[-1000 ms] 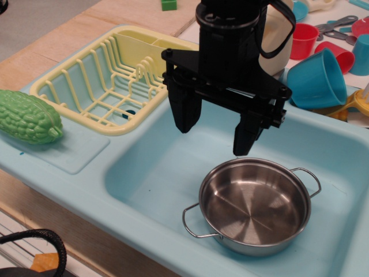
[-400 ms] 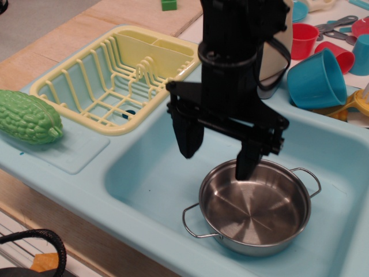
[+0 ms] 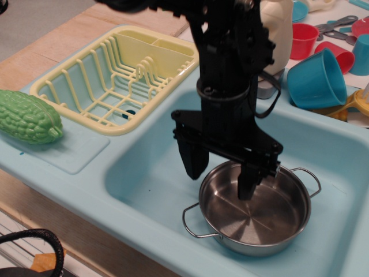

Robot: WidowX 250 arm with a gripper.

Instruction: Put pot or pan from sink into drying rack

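A shallow shiny steel pan [image 3: 259,216] with two wire loop handles lies in the light-blue sink [image 3: 150,179], toward its front right. My black gripper [image 3: 222,176] is open and hangs low over the pan's left rim. One finger [image 3: 193,164] is outside the rim on the left. The other finger [image 3: 249,183] is inside the pan. The rim lies between them. I cannot tell whether the fingers touch it. The pale yellow drying rack [image 3: 109,81] stands at the back left of the sink unit and holds nothing.
A green bumpy toy vegetable [image 3: 26,115] lies on the sink's left ledge. Blue cups [image 3: 317,78] and red cups [image 3: 302,40] crowd the back right with utensils. A white object [image 3: 277,32] stands behind my arm. A black cable [image 3: 34,236] is at the front left.
My gripper has come down from above the sink to the pan's left rim, still open. One finger is now inside the pan. The pan has not moved.
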